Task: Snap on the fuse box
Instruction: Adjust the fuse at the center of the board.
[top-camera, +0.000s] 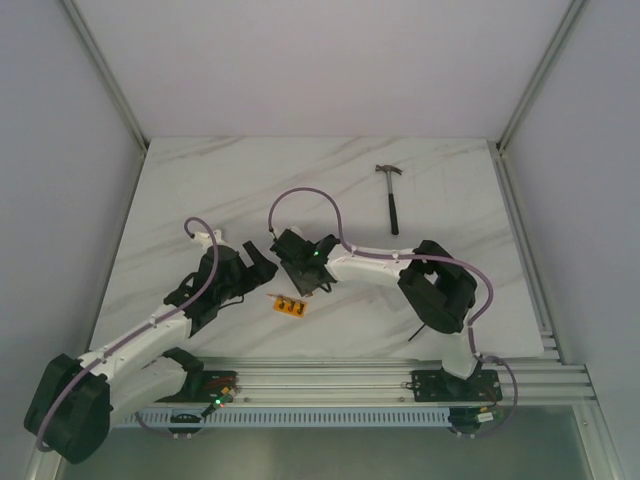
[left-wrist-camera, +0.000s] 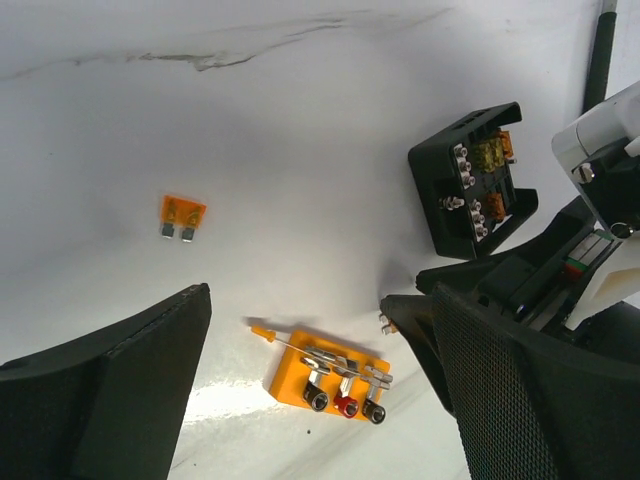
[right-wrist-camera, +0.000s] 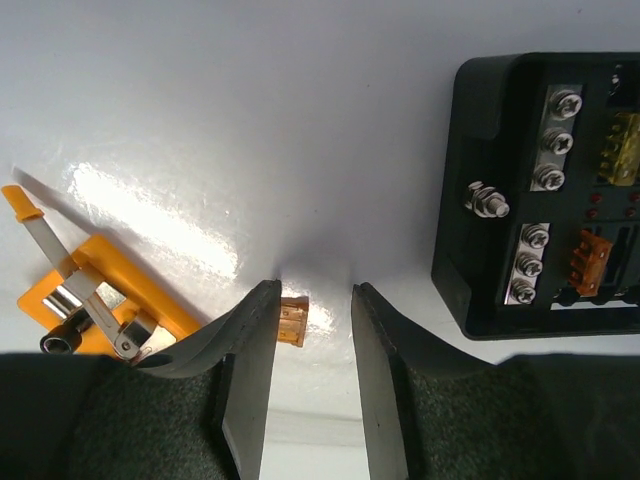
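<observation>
Gaping empty, left tool (left-wrist-camera: 295, 298), right tool (right-wrist-camera: 315, 290) half-open, orange fuse (right-wrist-camera: 292, 320) loose beside one finger, fuse box (right-wrist-camera: 545, 190) indistinct overhead

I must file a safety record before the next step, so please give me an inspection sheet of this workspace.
Surface: white marbled table, no damage seen.
Job's things: fuse box, top uncovered, screws and fuses showing.
Clutter: hammer at the far side; orange switch block; loose blade fuse.
Tools: left tool wide open, empty; right tool open, small orange fuse between its fingers.
Cables: purple cables looped along both arms.
Surroundings: white walls, aluminium frame.
</observation>
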